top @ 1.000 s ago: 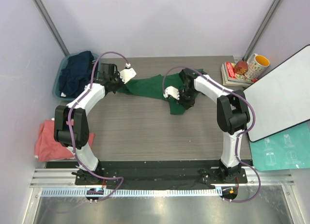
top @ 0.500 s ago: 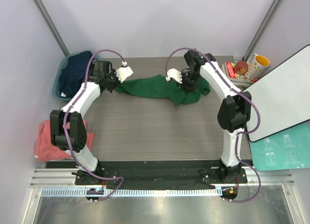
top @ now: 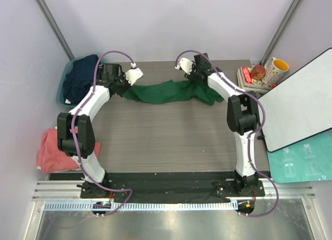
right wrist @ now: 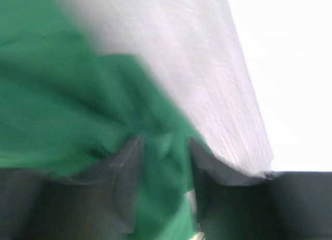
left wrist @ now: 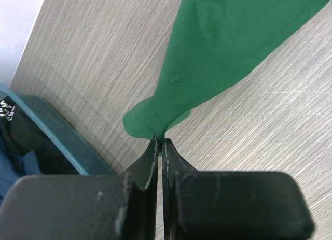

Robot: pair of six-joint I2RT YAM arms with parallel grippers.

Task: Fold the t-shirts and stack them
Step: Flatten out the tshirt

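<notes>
The dark green t-shirt (top: 166, 91) lies stretched in a band across the far part of the table. My left gripper (top: 124, 88) is shut on its left end; in the left wrist view the jaws (left wrist: 160, 142) pinch a small tuck of green cloth (left wrist: 228, 48). My right gripper (top: 196, 80) is at the shirt's right end near the back edge. The right wrist view is blurred; there the jaws stand apart (right wrist: 163, 146) with green cloth (right wrist: 62, 105) lying between them. A navy t-shirt (top: 80, 76) sits in the teal tub. A salmon-pink t-shirt (top: 52, 152) lies at the left.
The teal tub (top: 63, 92) stands at the back left corner, close to my left gripper. Books (top: 249, 78) and a yellow-rimmed mug (top: 276, 70) sit at the back right. A whiteboard (top: 301, 102) leans at the right, with a teal mat (top: 303, 165) below it.
My right arm has swung toward the table's back edge, pulling the green shirt's right end out, and its jaws have parted. The left gripper stayed shut on the left end.
</notes>
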